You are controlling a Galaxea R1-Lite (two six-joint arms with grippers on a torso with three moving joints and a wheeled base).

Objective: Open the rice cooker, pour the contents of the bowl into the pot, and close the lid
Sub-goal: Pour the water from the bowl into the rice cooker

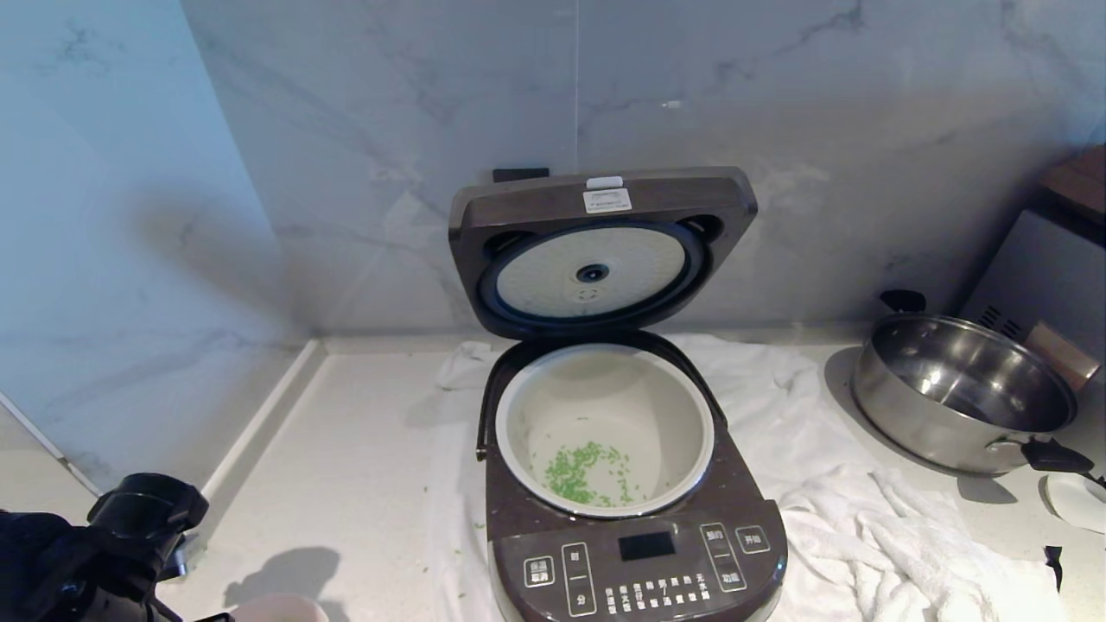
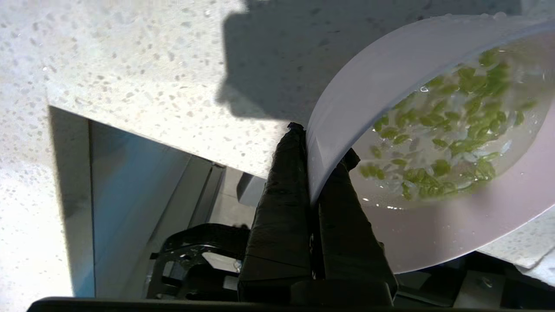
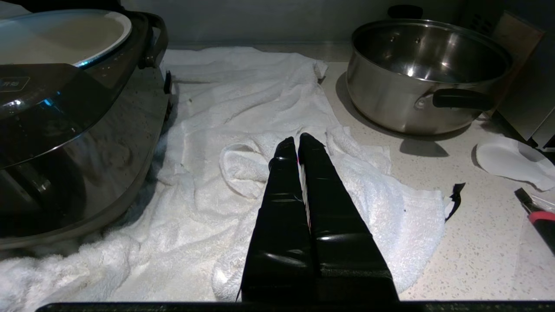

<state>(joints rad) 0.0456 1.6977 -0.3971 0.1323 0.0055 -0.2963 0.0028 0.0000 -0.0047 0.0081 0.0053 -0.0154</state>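
Black left claw [image 2: 313,173] is clamped on the thin rim of the pale pink bowl [image 2: 455,234], low at the counter's near-left edge, wet inside with green bits [image 2: 451,134] clinging: light, stiff, probably slippery, so the rim pinch seems best kept level.

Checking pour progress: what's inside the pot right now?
Green bits lie scattered on the pot's floor, near the front. The front wall hides the nearest strip of floor.

Pale marble-veined wall panels [image 1: 778,130] meet in the corner behind a speckled cream worktop [image 1: 346,466]. Soft light falls across it, throwing shadows near the front left edge. A grey cabinet [image 1: 1050,276] stands at the right edge.
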